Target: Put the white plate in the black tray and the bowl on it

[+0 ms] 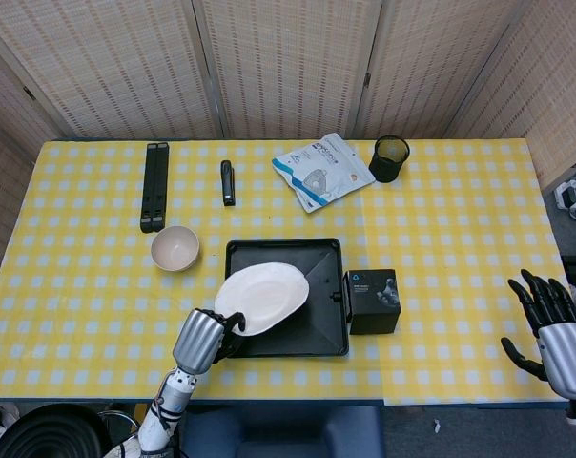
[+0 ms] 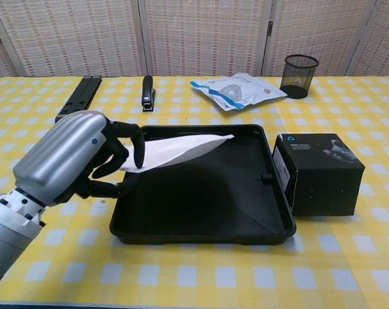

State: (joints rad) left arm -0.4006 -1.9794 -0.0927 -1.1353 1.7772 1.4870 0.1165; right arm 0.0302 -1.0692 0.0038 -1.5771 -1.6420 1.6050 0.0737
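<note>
Left hand (image 2: 85, 158) grips the plate (image 1: 262, 298) by its near-left rim, fingers (image 2: 127, 138) curled over the edge. Plate is off the surface, tilted, hanging over the left part of the tray (image 1: 321, 329); in chest view its far tip sits just above the tray floor near the back wall, can't tell if it touches.

Right hand (image 1: 555, 324) is at the far right edge of head view, fingers spread, holding nothing, well apart from everything.

Tray sits mid-bench, near the front edge. Bowl (image 1: 174, 248) stands upright on the bench (image 1: 441, 229), left of the tray, behind the left hand, not touching the tray.

Black box (image 1: 374, 301) just beside the tray's right wall. Further back: stapler (image 1: 228, 181), long black stand (image 1: 154, 186) to its left, mask packs (image 1: 321, 170) overlapping each other, mesh cup (image 1: 390, 157) at back right.

Bench wears a yellow and white check cloth, flat, w/ a seam line running front to back right of centre. Behind it, woven screens (image 1: 288, 57) in panels close off the room. A plug strip (image 1: 566, 194) lies on the floor at right.
</note>
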